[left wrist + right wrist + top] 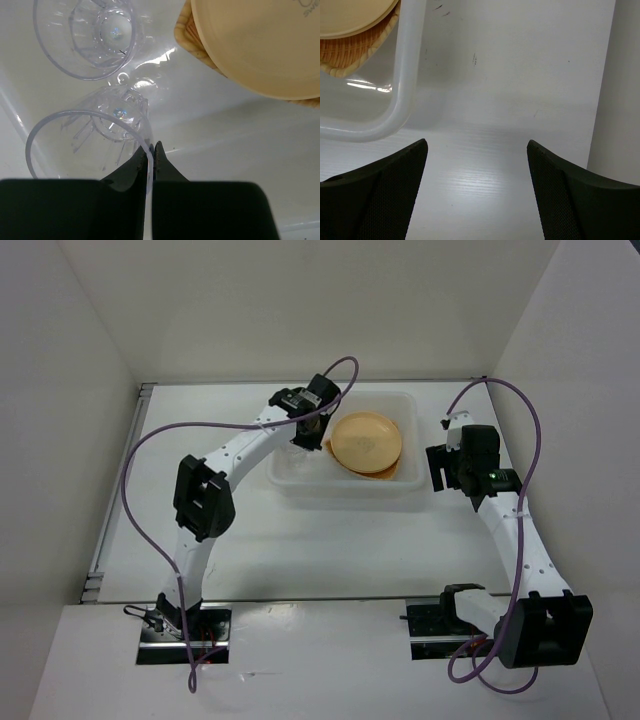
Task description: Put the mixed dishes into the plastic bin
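Inside the bin, the left claw pinches the rim of a clear cup beside a second cup; stacked plates lie nearby. The right claw gapes wide over the desk.

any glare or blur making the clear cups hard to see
Left wrist: glare streaks on the plastic bin floor between the upper clear cup and lower clear cup, rims readable. Right wrist: a bright highlight inside the bin corner. Top external: cups barely distinguishable.
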`<state>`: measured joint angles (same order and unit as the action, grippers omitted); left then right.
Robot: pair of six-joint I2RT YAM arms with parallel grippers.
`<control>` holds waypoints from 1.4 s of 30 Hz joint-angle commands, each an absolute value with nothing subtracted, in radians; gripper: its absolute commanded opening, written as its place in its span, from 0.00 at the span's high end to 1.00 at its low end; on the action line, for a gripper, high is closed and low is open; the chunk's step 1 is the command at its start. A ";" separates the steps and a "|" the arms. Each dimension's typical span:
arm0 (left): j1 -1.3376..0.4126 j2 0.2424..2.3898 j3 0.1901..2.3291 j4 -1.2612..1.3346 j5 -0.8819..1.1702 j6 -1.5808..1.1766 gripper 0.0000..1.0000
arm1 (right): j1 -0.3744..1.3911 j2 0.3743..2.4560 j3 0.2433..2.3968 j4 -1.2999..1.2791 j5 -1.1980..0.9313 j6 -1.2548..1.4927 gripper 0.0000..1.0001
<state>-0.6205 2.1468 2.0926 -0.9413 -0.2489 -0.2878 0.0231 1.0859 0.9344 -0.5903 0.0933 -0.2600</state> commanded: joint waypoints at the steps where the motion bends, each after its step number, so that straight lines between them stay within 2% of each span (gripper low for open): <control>1: -0.617 2.189 2.123 -0.917 -0.288 -0.268 1.00 | 0.021 1.063 0.930 -0.551 0.103 -0.265 0.15; 16: -0.617 2.252 2.141 -0.879 -0.215 -0.287 1.00 | 0.021 1.054 0.930 -0.551 0.103 -0.265 0.14; 17: -0.617 2.252 2.154 -0.879 -0.215 -0.287 0.91 | 0.021 1.054 0.930 -0.551 0.103 -0.265 0.13; 18: -0.617 2.252 2.166 -0.879 -0.215 -0.287 0.74 | 0.021 1.054 0.930 -0.551 0.103 -0.265 0.13; 20: -0.617 2.241 2.178 -0.879 -0.201 -0.287 0.49 | 0.021 1.054 0.930 -0.551 0.103 -0.265 0.08; 21: -0.617 2.226 2.178 -0.879 -0.201 -0.287 0.25 | 0.021 1.054 0.930 -0.551 0.103 -0.265 0.07; 22: -0.617 2.217 2.187 -0.888 -0.201 -0.297 0.17 | 0.021 1.054 0.930 -0.551 0.103 -0.265 0.07; 24: -0.617 2.180 2.223 -0.888 -0.235 -0.308 0.07 | 0.021 1.054 0.930 -0.551 0.103 -0.265 0.04; 26: -0.617 2.146 2.302 -0.899 -0.265 -0.331 0.04 | 0.021 1.063 0.930 -0.551 0.103 -0.265 0.01; 29: -0.617 1.984 2.347 -0.855 -0.395 -0.344 0.00 | 0.021 1.063 0.930 -0.551 0.112 -0.265 0.01; 31: -0.617 1.886 2.281 -0.746 -0.431 -0.315 0.00 | 0.021 1.052 0.930 -0.551 0.112 -0.265 0.01; 32: -0.617 1.768 2.226 -0.697 -0.448 -0.304 0.00 | 0.021 1.052 0.930 -0.551 0.112 -0.265 0.01; 34: -0.585 1.630 1.958 -0.527 -0.468 -0.295 0.00 | 0.021 1.043 0.930 -0.551 0.121 -0.265 0.01; 36: -0.560 1.401 1.738 -0.380 -0.501 -0.295 0.00 | 0.021 1.043 0.930 -0.551 0.121 -0.265 0.01; 38: -0.522 1.202 1.464 -0.359 -0.511 -0.295 0.00 | 0.021 1.034 0.930 -0.551 0.111 -0.265 0.01; 42: -0.482 0.981 1.224 -0.460 -0.563 -0.318 0.00 | 0.021 1.043 0.930 -0.551 0.110 -0.265 0.01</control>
<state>-0.4900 0.9840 1.3937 -0.4122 -0.5083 -0.3168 0.0231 1.0573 0.9344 -0.5900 0.1017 -0.2604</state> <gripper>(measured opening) 0.995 0.985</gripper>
